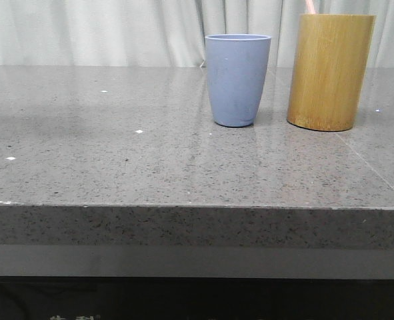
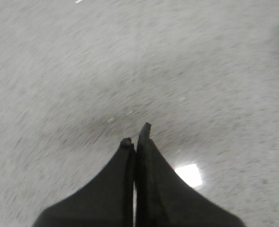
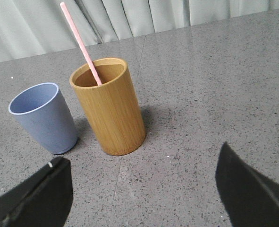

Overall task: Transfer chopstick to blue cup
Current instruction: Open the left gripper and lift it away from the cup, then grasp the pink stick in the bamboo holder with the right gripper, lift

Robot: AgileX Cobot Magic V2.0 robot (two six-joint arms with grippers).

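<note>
A pale pink chopstick [image 3: 80, 43] leans in the yellow-brown bamboo cylinder [image 3: 110, 108]; in the front view only its tip [image 1: 309, 6] shows above the cylinder [image 1: 329, 71]. The empty blue cup [image 1: 237, 79] stands just left of the cylinder, also in the right wrist view [image 3: 45, 117]. My right gripper [image 3: 141, 177] is open and empty, above the table a little short of the cylinder. My left gripper [image 2: 136, 135] is shut and empty over bare grey table. Neither gripper shows in the front view.
The grey speckled stone table [image 1: 117, 160] has its front edge near the camera. Pale curtains [image 1: 117, 30] hang behind the table. A seam [image 3: 130, 142] in the tabletop runs past the cylinder's base.
</note>
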